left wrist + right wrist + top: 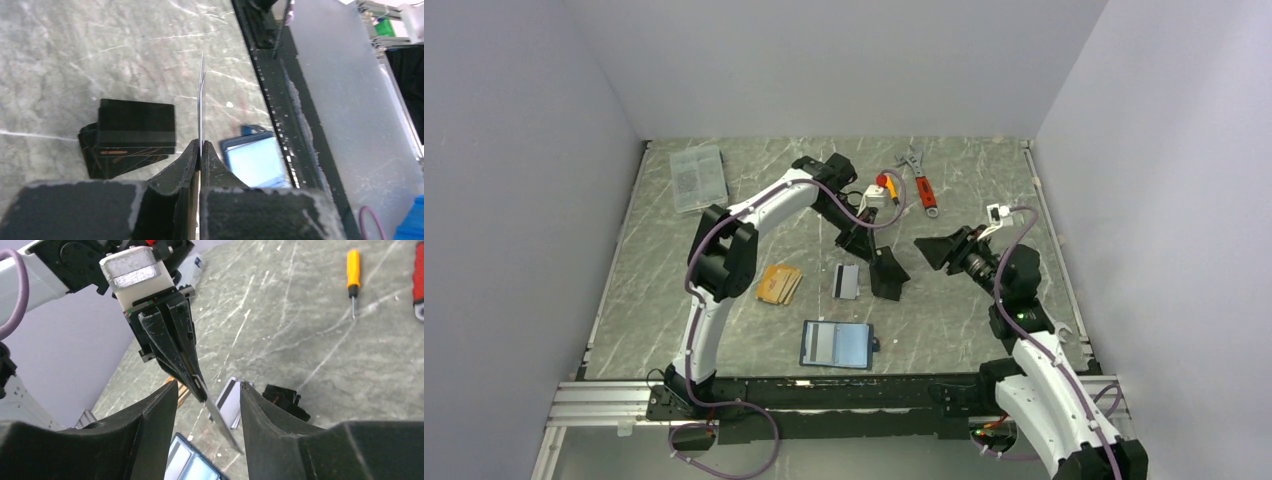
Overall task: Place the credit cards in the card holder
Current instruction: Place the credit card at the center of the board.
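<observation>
Mid-air action here: the left jaws are clamped tight on a thin flat card (201, 95), held on edge and sticking straight out past the tips. Only its pale rim shows, so I can't call the colour. The right jaws stand apart, still short of that card's free end, off to its right without touching, as far as I can see. To me this looks like a hand-over or a re-grip between the two arms, readying one card for the wallet.

Down on the grey marble desk (654, 290), below the left jaws, a stack of black striped cards (136, 131) lies to one side. The open navy blue folding card holder (252, 161), pale blue inside, lies to the other. Well away from both pairs of jaws sit a white-grey card with a black stripe (846, 281) and a fan of orange-tan cards (779, 285).

I can see a grey card with a dark stripe in the holder already, so I'd call it under way. Next, one pair of jaws must own the card cleanly, bring it down low and flat, line its leading edge up with a pocket mouth and slide it in. It's a thin card and likely to flex or skid if it meets the pocket askew.
</observation>
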`<state>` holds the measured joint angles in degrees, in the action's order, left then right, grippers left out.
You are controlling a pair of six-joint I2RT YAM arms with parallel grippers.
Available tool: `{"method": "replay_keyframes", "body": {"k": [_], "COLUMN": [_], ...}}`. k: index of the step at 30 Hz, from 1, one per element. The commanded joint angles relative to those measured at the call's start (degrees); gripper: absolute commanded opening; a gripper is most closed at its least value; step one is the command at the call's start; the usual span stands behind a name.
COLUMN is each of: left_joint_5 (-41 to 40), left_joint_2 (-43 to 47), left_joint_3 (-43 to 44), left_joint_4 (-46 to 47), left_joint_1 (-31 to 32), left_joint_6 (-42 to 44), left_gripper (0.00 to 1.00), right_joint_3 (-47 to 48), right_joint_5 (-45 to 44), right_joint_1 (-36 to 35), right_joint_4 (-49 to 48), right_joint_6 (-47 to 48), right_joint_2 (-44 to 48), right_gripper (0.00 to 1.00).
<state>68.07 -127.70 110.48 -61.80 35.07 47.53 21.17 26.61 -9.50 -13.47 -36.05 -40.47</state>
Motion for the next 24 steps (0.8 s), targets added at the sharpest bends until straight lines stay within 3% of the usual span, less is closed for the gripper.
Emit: {"method": "replay_keyframes", "body": {"k": [1,6,16,19,24], "left_joint_5": [6.7,8.4,8.7,8.8,8.6], "left_joint_2": [5.1,5.2,6.8,6.6,6.5], "left_joint_3": [1.5,2.6,0.7,1.2,1.3], "left_joint_4": [-11.3,-20.3,-19.3,-19.7,-20.5], "left_joint_1": [0.2,0.3,0.3,0.3,0.4], "left_joint_6": [9.4,16.2,15.6,15.6,16.2], "left_gripper": [0.00,0.00,0.00,0.00,0.00], "right_joint_3": [3.3,1.9,-0.6,-0.6,-1.1], "right_joint_5": [5.5,13.6,21.2,20.9,23.6], "right_joint_1": [0.2,0.2,-2.6,-4.2,-4.8], "right_joint_4": [5.9,0.1,-7.2,-8.9,-14.1], "right_joint_6": [3.7,0.7,-2.8,-3.1,-5.9], "right_joint_2": [-2.4,-6.9,-9.2,-11.1,-14.1], "right_gripper": [0.54,0.67,0.66,0.60,0.43]}}
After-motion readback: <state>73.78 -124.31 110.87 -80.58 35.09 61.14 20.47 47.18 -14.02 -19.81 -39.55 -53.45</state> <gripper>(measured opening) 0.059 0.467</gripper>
